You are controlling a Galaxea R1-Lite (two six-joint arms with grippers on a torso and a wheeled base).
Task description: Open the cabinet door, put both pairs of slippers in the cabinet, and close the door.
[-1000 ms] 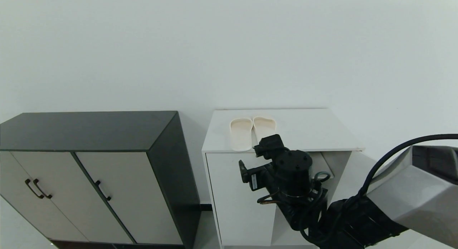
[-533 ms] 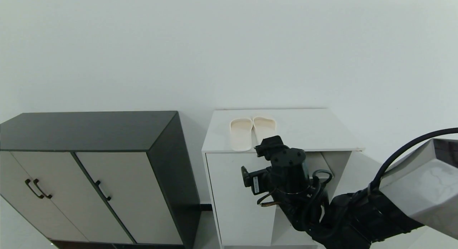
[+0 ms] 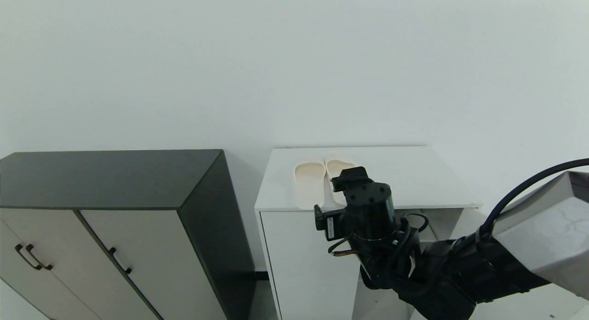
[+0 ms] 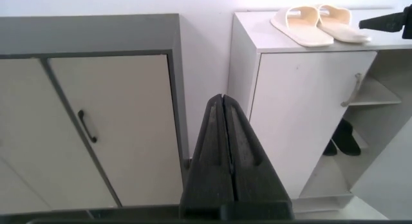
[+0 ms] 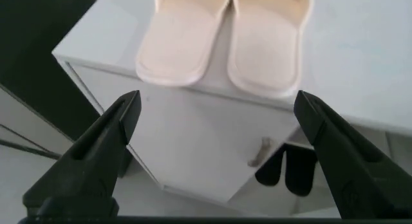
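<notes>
Cream slippers (image 5: 264,37) atop white cabinet (image 3: 299,260), dark pair (image 4: 341,139) inside (low down), right fingers (image 5: 96,159) wide, left fingers (image 4: 215,153) together

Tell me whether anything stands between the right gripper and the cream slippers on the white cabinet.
Nothing visible does. The right gripper is open and faces the cream slippers, which lie side by side on top of the white cabinet, near its front edge. No other thing shows between the fingers and the slippers.

Nothing readable is showing. A white label (image 3: 330,228) is stuck on the right gripper (image 3: 350,174), too small to read.
</notes>
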